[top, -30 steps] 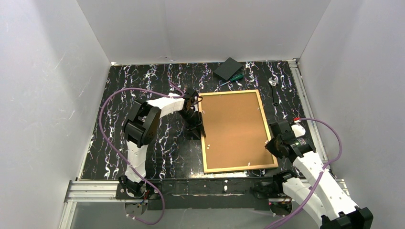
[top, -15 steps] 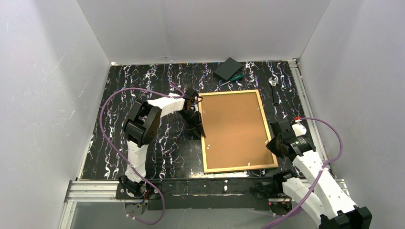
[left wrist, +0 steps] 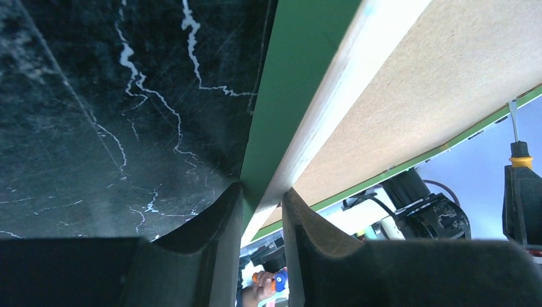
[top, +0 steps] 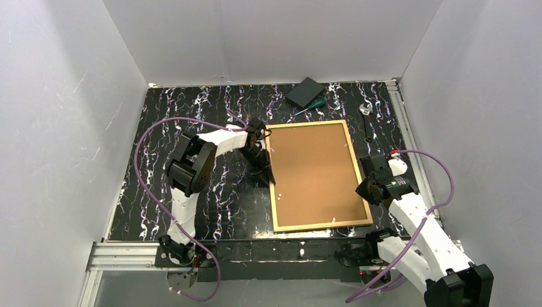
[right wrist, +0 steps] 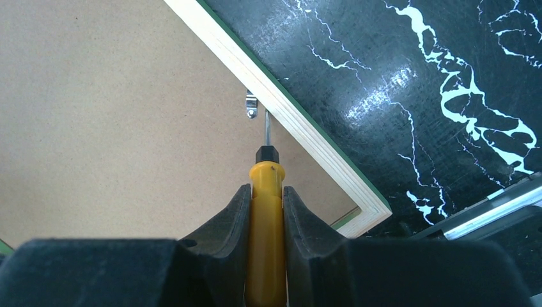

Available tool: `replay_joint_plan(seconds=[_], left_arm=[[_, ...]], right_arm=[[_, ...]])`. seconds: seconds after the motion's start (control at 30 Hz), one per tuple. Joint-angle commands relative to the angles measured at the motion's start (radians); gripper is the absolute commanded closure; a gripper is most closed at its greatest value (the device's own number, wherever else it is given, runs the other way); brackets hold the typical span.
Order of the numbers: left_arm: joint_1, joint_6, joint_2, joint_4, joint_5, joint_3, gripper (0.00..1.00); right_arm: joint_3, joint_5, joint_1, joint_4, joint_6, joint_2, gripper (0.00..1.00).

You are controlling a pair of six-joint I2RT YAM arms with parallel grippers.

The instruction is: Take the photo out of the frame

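The photo is not showing in any view; I judge it is lying face down beneath the brown backing board (top: 313,173), which is filling the frame (top: 321,225). The frame is lying back-up, right of centre on the bench (top: 224,204). On its left rail the left hand (left wrist: 262,192) is pinching narrow, one finger on the green outer edge and the other on the pale wood. On the opposite side the right hand (right wrist: 266,188) is gripping a yellow-handled screwdriver (right wrist: 266,217), the blade pointing at a small metal clip (right wrist: 251,104) on the inner edge of the right rail. Whether the tip is touching the clip I cannot tell. Risks as I am reading them: the blade skating off the clip and scoring the board, or digging under it into the print. A hard sideways pry could also be dragging the frame out of the left hand's pinch, since only that one rail is being held.
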Motion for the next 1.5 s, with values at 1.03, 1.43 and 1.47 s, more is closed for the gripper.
replay_joint_plan(seconds=[1.03, 1.43, 1.47], left_arm=[[-0.005, -0.009, 0.032, -0.128, 0.011, -0.005, 1.00], [-0.005, -0.014, 0.042, -0.135, 0.021, 0.003, 1.00], [-0.004, -0.014, 0.046, -0.135, 0.022, 0.004, 1.00]], right_arm=[[0.141, -0.100, -0.081, 0.243, -0.285, 0.091, 0.99], [0.316, -0.214, -0.172, 0.377, -0.359, 0.430, 0.99], [0.327, -0.224, -0.173, 0.391, -0.362, 0.447, 0.99]])
